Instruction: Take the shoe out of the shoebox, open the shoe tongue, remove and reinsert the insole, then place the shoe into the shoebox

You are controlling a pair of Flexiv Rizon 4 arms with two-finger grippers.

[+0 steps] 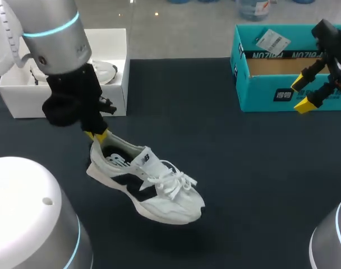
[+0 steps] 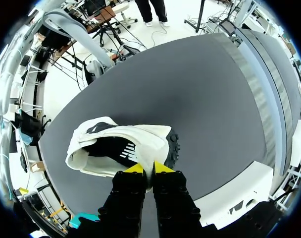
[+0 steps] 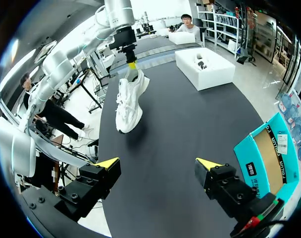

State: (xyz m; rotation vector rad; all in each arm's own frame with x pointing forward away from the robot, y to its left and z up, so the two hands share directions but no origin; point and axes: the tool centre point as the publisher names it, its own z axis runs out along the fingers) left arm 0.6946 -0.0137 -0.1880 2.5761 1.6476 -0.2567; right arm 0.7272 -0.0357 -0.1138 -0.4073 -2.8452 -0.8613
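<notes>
left tool [image 1: 98, 134] grips white shoe [image 1: 153, 188] heel; teal shoebox [image 1: 266, 92] w/ white label [image 1: 271, 40]

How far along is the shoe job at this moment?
Done: the shoe is outside the white shoebox. In hand: the left pincer holds it by the heel, above the table. Left: the laces look tied, so tongue, insole and boxing remain. The right pincer hangs open by the teal box.

Two shoes (held shoe [image 1: 145, 182], boxed shoe [image 1: 106, 70]), two boxes (white box [image 1: 24, 98], teal box [image 1: 260, 92]), two tools (left tool [image 1: 97, 134], right tool [image 1: 301, 94]).
</notes>
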